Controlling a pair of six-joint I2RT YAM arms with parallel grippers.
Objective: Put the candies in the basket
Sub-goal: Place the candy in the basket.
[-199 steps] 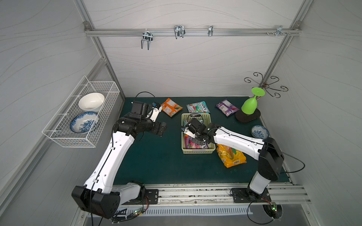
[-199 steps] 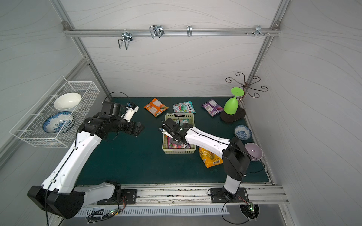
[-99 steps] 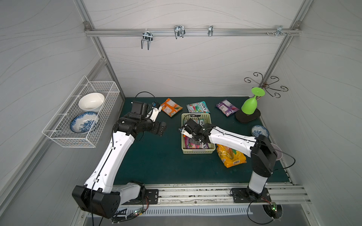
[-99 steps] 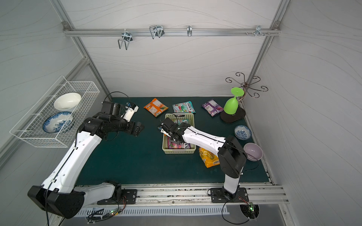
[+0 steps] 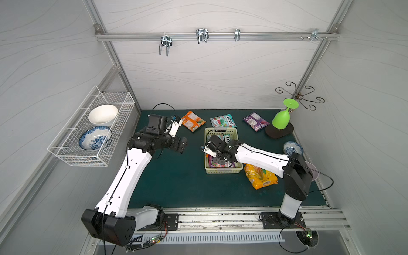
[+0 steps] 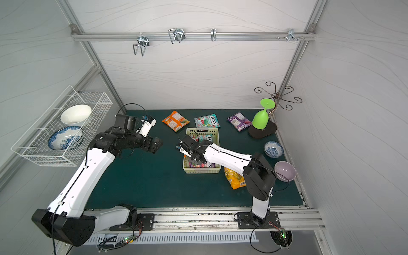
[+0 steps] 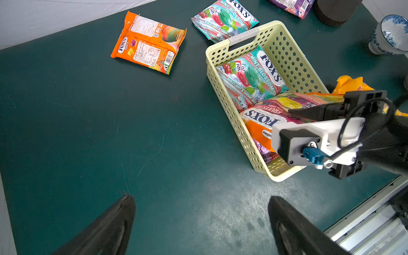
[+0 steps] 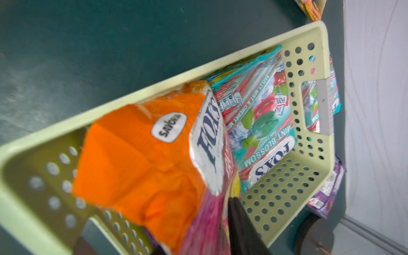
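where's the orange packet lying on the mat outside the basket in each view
In a top view: orange packet on the mat, beyond the basket, toward the left arm's side.
In a top view: same place.
Left wrist: lying flat, clear of the basket's handle end.
Right wrist: only a corner shows, just past the basket's far corner.
Shared landmark: the basket.

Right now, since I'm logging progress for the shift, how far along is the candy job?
Done: a teal mint packet and a purple one lie in the basket. In hand: the right gripper pinches an orange Fruits packet over the basket; the left gripper is open, empty. Left on the mat: an orange packet, a teal packet, a purple packet and the yellow-orange bag.
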